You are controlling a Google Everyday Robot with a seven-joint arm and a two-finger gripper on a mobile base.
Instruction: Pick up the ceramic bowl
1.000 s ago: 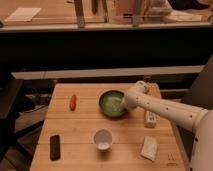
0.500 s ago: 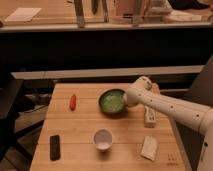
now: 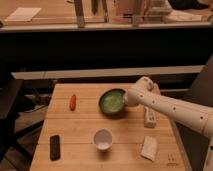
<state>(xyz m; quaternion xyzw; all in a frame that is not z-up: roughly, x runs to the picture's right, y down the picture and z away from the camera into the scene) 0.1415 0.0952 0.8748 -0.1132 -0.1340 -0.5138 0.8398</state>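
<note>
- Camera view: the ceramic bowl (image 3: pixel 112 102) is being lifted off the wooden desk (image 3: pixel 82 131), toward the back and right of centre, its green inside facing up and its dark rim tilted, the gripped right side higher.
- The gripper (image 3: pixel 126 98) is at the bowl's right rim, at the end of the white arm (image 3: pixel 172 111) reaching in from the right. Its fingers are closed together; they appear to be pinching the rim, so I judge the bowl gripped, though the contact itself is too small to confirm.
- The bowl's base seems to be coming off the desk, so the lift is under way.
- To do it well: raise straight up and slowly, since a one-sided rim pinch lets a wide, heavy dish tilt or slip.
- Keep the wrist level so the far edge does not drag.
- Neighbours to avoid: the white cup (image 3: pixel 103 138) in front, the orange carrot-like item (image 3: pixel 73 101) to the left, and a pale bar (image 3: pixel 149 117) just under the arm.
</note>
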